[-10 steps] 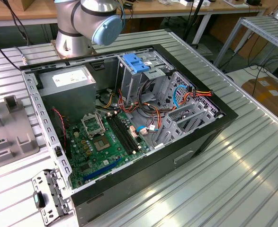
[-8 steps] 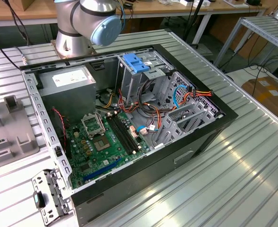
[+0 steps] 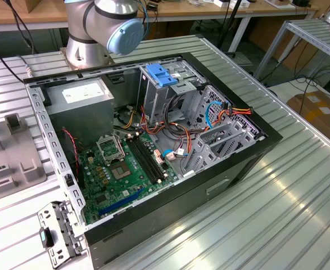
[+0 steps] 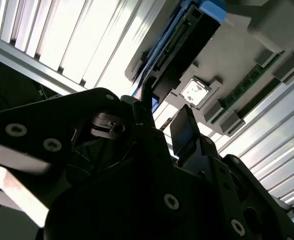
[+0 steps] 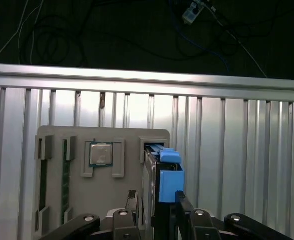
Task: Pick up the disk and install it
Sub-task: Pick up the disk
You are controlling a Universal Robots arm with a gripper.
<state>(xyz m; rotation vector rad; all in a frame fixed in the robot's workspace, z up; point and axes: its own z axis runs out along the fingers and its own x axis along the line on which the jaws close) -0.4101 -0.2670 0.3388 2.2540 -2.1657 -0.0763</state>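
Ribbed aluminium slats make up the table (image 5: 237, 150), bright and glossy under the light. On it, in the first wrist view, sits a matt grey moulded tray (image 5: 56, 137) with rounded corners and several shaped pockets. One square pocket holds a processor chip (image 5: 100, 154) with a dull metal lid. Two narrow slots beside it hold green memory sticks (image 5: 65, 175) set on edge. The disk (image 5: 162, 170) stands on its long edge in the slot at the tray's far side, a thin dark slab with a bright blue plastic carrier along its edge. In the second wrist view the disk (image 4: 182, 45) shows its dark connector edge and a blue corner.

The gripper (image 5: 155, 200) is black, blocky metal studded with silver screws. Its fingers (image 5: 179, 202) are spread, one on each side of the disk. A strip of grey tray shows between one finger and the disk, so nothing is pinched.

In the exterior view a black computer case (image 3: 238, 163) lies open on the table. Inside it are a green motherboard (image 3: 120, 169), a grey power-supply box (image 3: 80, 104), bundled coloured cables and a perforated steel drive cage (image 3: 159, 101) topped by a blue plastic bracket (image 3: 162, 75). The arm's silver base (image 3: 91, 50) stands just behind the case.
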